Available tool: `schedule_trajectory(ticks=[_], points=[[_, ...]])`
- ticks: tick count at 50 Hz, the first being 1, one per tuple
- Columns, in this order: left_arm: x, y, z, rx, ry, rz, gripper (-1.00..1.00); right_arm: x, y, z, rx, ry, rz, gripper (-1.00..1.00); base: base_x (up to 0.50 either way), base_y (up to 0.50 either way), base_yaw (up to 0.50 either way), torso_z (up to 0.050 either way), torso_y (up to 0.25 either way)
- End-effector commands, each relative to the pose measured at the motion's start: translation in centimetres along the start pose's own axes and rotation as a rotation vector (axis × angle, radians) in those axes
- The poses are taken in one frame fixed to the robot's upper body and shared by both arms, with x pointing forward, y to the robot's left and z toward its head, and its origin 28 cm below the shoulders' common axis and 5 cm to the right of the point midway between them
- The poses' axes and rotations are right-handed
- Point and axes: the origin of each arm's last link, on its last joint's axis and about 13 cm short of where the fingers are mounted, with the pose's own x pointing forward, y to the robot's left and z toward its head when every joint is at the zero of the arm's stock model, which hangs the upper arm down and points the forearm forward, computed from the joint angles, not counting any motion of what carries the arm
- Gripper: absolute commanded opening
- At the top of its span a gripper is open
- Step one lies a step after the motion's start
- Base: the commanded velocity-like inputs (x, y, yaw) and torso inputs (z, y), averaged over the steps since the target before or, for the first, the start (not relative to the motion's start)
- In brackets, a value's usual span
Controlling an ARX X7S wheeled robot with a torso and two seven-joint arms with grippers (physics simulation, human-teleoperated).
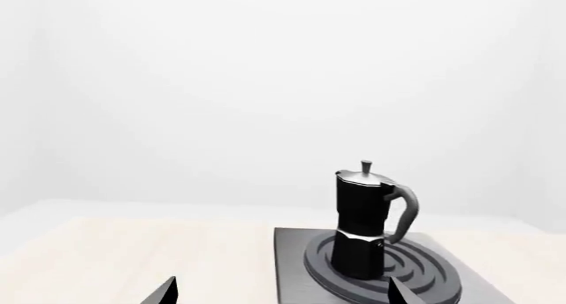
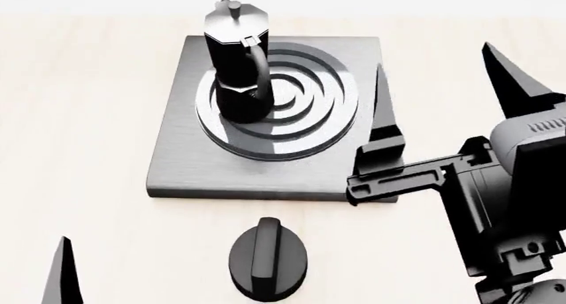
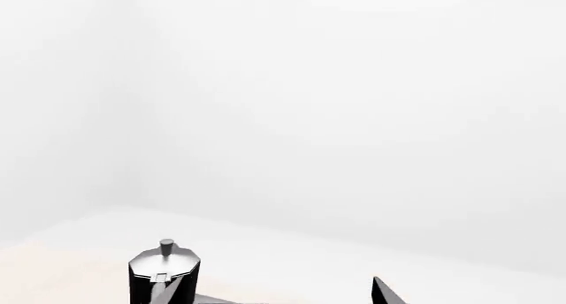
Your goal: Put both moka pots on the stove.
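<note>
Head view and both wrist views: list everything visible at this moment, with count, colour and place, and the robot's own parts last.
moka pot: one in view, black with silver lid, upright on the left part of the burner rings; no second pot visible.
stove: one, grey metal plate with ring burner, on the table centre.
knob: one, black, round, on the table in front of the stove.
table: one, pale wood.
right hand: black, open, empty, at the stove's right edge.
left hand: black, open, empty; only its fingertips show.
</note>
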Motion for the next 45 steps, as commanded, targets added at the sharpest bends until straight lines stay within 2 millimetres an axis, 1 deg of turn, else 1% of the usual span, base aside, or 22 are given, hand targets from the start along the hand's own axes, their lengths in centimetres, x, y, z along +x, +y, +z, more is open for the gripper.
schedule_trajectory(ticks=[1,2,4,5,6,7,8,10,11,13,15,19,24,26,29,37,42,45], points=[[0.0,-0.1,0.0,-0.005,0.000,-0.008,1.00,-3.4,-3.0,2.2,-0.151,0.009,-0.125,1.00,0.00,0.00,0.00,0.000,0.000],[0.0,-0.1,0.0,-0.005,-0.001,-0.006,1.00,-3.6,-3.1,2.2,-0.146,0.015,-0.122,1.00,0.00,0.00,0.00,0.000,0.000],[0.0,0.0,-0.1,-0.005,0.000,-0.004,1.00,-4.0,-3.5,2.0,-0.204,-0.019,-0.083,1.00,0.00,0.00,0.00,0.000,0.000],[0.0,0.0,0.0,-0.004,0.001,-0.004,1.00,-4.5,-3.8,2.2,-0.170,0.002,-0.106,1.00,0.00,0.00,0.00,0.000,0.000],[0.0,-0.1,0.0,-0.003,0.001,-0.003,1.00,-4.7,-4.0,2.4,-0.092,0.041,-0.140,1.00,0.00,0.00,0.00,0.000,0.000],[0.0,-0.1,0.0,-0.002,0.000,-0.001,1.00,-5.0,-4.3,2.7,-0.066,0.079,-0.135,1.00,0.00,0.00,0.00,0.000,0.000],[0.0,-0.1,0.0,-0.003,0.000,0.000,1.00,-5.3,-4.7,2.9,-0.154,0.032,-0.153,1.00,0.00,0.00,0.00,0.000,0.000],[0.0,-0.1,-0.1,-0.003,0.003,0.001,1.00,-5.7,-5.1,3.2,-0.121,0.058,-0.159,1.00,0.00,0.00,0.00,0.000,0.000],[0.0,-0.1,-0.1,-0.003,0.001,0.000,1.00,-6.0,-5.7,3.5,-0.146,0.064,-0.185,1.00,0.00,0.00,0.00,0.000,0.000],[0.0,-0.1,-0.1,-0.002,0.000,0.001,1.00,-6.4,-6.2,3.7,-0.182,0.088,-0.209,1.00,0.00,0.00,0.00,0.000,0.000],[0.0,0.0,0.0,-0.002,-0.002,0.003,1.00,-6.9,-6.8,3.8,-0.176,0.101,-0.211,1.00,0.00,0.00,0.00,0.000,0.000],[0.0,0.0,0.0,-0.003,0.000,0.004,1.00,-6.7,-8.1,3.5,-0.179,0.143,-0.253,1.00,0.00,0.00,0.00,0.000,0.000],[0.0,0.0,0.0,-0.004,-0.001,0.004,1.00,-6.6,-10.8,3.0,-0.165,0.230,-0.298,1.00,0.00,0.00,0.00,0.000,0.000],[0.0,0.0,0.0,-0.004,-0.001,0.006,1.00,-6.7,-11.3,2.9,-0.160,0.235,-0.311,1.00,0.00,0.00,0.00,0.000,0.000],[0.0,0.1,-0.1,-0.002,0.000,0.008,1.00,-6.6,-12.8,2.9,-0.159,0.260,-0.340,1.00,0.00,0.00,0.00,0.000,0.000],[0.0,-0.1,-0.1,-0.005,0.002,0.003,1.00,-6.4,-14.5,3.4,-0.152,0.341,-0.337,1.00,0.00,0.00,0.00,0.000,0.000],[0.1,0.0,0.0,-0.006,0.002,0.007,1.00,-6.7,-15.6,3.2,-0.129,0.433,-0.315,1.00,0.00,0.00,0.00,0.000,0.000],[0.1,0.0,0.0,-0.005,0.003,0.008,1.00,-6.3,-16.0,2.9,-0.120,0.479,-0.302,1.00,0.00,0.00,0.00,0.000,0.000]])
